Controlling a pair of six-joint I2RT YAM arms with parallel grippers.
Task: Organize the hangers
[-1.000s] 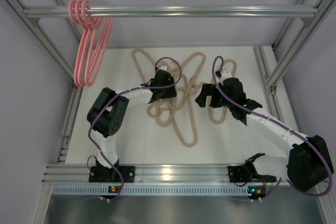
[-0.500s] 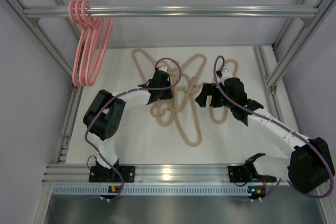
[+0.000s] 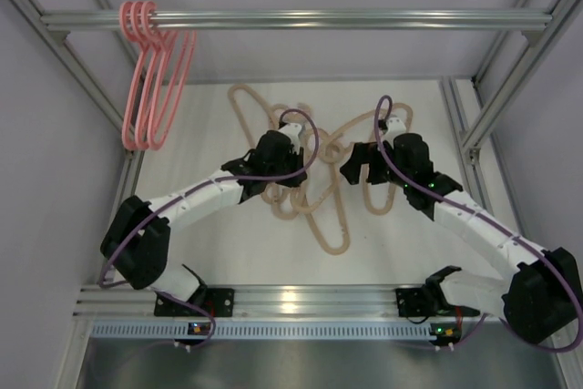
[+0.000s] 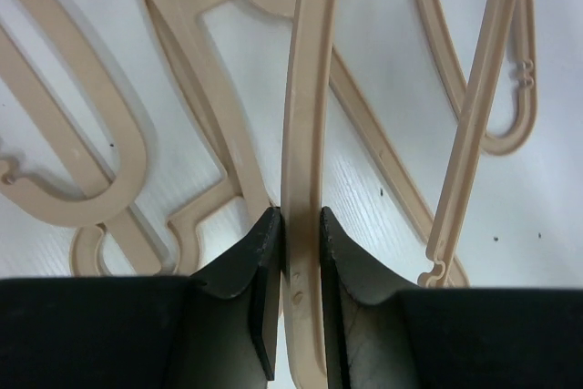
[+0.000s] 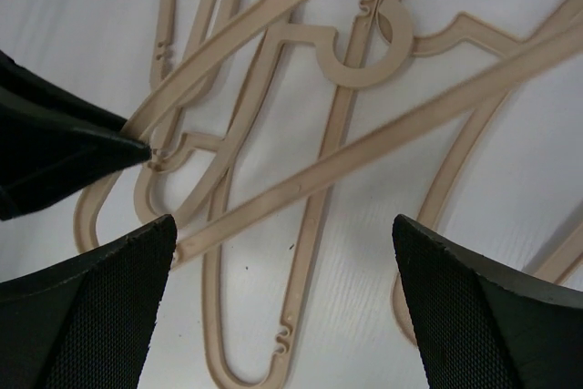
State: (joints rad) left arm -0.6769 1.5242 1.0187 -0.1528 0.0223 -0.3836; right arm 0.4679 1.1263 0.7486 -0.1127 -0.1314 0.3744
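Note:
Three pink hangers (image 3: 153, 88) hang by their hooks at the left end of the silver bar (image 3: 301, 19). Several beige hangers (image 3: 319, 198) lie tangled on the white table. My left gripper (image 3: 288, 170) is over the left of the pile. In the left wrist view it (image 4: 301, 234) is shut on the thin bar of one beige hanger (image 4: 308, 116), which runs straight away from the jaws. My right gripper (image 3: 363, 175) hovers over the right of the pile. It (image 5: 282, 225) is open wide, with beige hanger bars (image 5: 364, 152) on the table below the gap.
Aluminium frame posts (image 3: 496, 102) rise at both sides, and a rail (image 3: 301, 300) runs along the near edge. The left gripper's dark tip (image 5: 64, 148) shows at the left of the right wrist view, close to the right gripper.
The left gripper has shut on a beige hanger bar. Its elbow has swung down to the lower left, and the long hanger's lower loop has shifted slightly right. The right gripper has barely moved.

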